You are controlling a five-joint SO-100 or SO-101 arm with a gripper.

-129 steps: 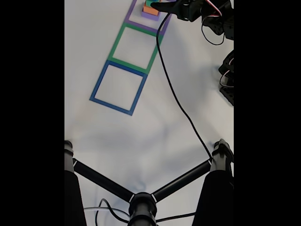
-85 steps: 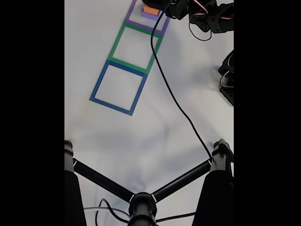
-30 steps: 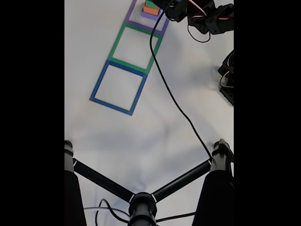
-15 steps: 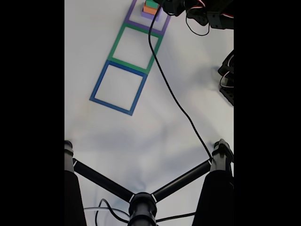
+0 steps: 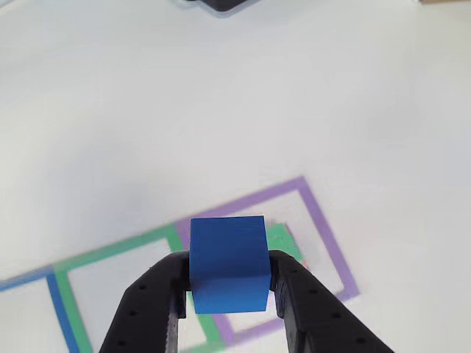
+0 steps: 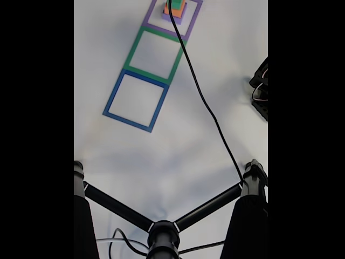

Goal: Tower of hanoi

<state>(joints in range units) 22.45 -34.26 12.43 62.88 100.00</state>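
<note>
Other view: the smallest cube (image 5: 228,263) sits between the gripper (image 5: 229,298) fingers, above the stack (image 5: 282,240) inside the end tape square (image 5: 321,228). Fixed view: three tape squares (image 6: 136,101) run diagonally; the stack (image 6: 176,11) occupies the topmost; a cable (image 6: 202,100) crosses to their right.

No readable text, label, brand or number anywhere (blocks, tape outlines, table all unmarked).

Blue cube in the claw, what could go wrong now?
The gripper pinches the blue cube only by its lower sides, so it might tip or slip out. It hangs over the stack, so a drop could knock the blocks. The black cable crosses the purple square and could snag.
</note>
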